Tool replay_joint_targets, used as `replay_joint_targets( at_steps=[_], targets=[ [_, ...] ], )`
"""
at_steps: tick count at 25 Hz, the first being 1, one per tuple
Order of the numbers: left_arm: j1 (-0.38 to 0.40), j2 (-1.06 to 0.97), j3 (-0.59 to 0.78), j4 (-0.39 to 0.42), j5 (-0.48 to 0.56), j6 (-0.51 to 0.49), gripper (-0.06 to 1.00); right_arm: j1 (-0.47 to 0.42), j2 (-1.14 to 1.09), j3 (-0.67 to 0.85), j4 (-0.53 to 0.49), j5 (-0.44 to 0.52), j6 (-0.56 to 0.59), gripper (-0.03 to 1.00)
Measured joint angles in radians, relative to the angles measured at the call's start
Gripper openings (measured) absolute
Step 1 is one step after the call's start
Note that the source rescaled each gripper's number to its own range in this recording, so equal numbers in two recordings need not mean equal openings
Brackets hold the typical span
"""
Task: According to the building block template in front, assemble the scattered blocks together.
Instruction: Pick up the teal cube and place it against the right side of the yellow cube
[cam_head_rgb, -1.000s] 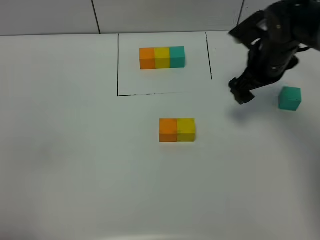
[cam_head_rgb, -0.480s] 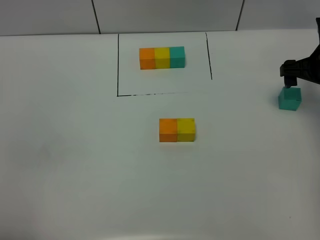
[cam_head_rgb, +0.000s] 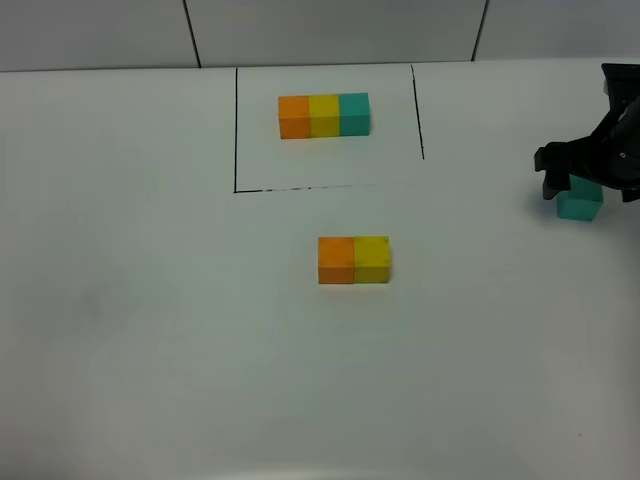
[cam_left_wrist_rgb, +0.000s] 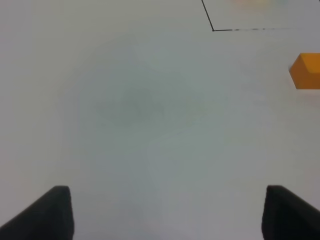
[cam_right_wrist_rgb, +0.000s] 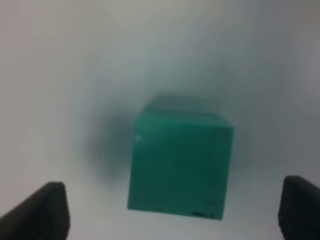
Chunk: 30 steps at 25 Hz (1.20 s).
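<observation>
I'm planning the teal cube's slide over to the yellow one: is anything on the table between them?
Nothing visible. Bare white table lies between the teal cube, which sits between the fingers of the open right pincer, and the yellow cube. The framed template stands farther back, off that line.

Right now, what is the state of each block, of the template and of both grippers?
template: three cubes joined, inside the black lines, untouched.
orange block: on the table, touching the yellow block.
yellow block: on the table, touching the orange block.
teal block: alone at the right, not gripped.
right gripper: open, around the teal block.
left gripper: open, empty.
</observation>
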Motion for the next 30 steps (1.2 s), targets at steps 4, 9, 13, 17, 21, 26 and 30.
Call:
replay_joint_targets(
  at_steps=[4, 9, 13, 17, 21, 26, 30],
  targets=[
    [0.000, 0.000, 0.000, 0.000, 0.000, 0.000, 0.98, 0.000, 0.039, -0.027, 0.001, 0.015, -0.005, 0.58],
    [0.000, 0.000, 0.000, 0.000, 0.000, 0.000, 0.98, 0.000, 0.071, -0.076, 0.001, 0.043, -0.011, 0.26],
    [0.000, 0.000, 0.000, 0.000, 0.000, 0.000, 0.98, 0.000, 0.072, -0.080, -0.016, 0.071, -0.012, 0.02],
    [0.000, 0.000, 0.000, 0.000, 0.000, 0.000, 0.98, 0.018, 0.057, -0.081, -0.135, 0.163, -0.077, 0.02],
    [0.000, 0.000, 0.000, 0.000, 0.000, 0.000, 0.98, 0.062, -0.002, -0.073, -0.209, 0.264, -0.260, 0.02],
    [0.000, 0.000, 0.000, 0.000, 0.000, 0.000, 0.98, 0.165, -0.144, 0.071, -0.042, 0.235, -0.747, 0.02],
    [0.000, 0.000, 0.000, 0.000, 0.000, 0.000, 0.98, 0.243, -0.196, 0.166, 0.092, 0.215, -1.098, 0.02]
  ],
)
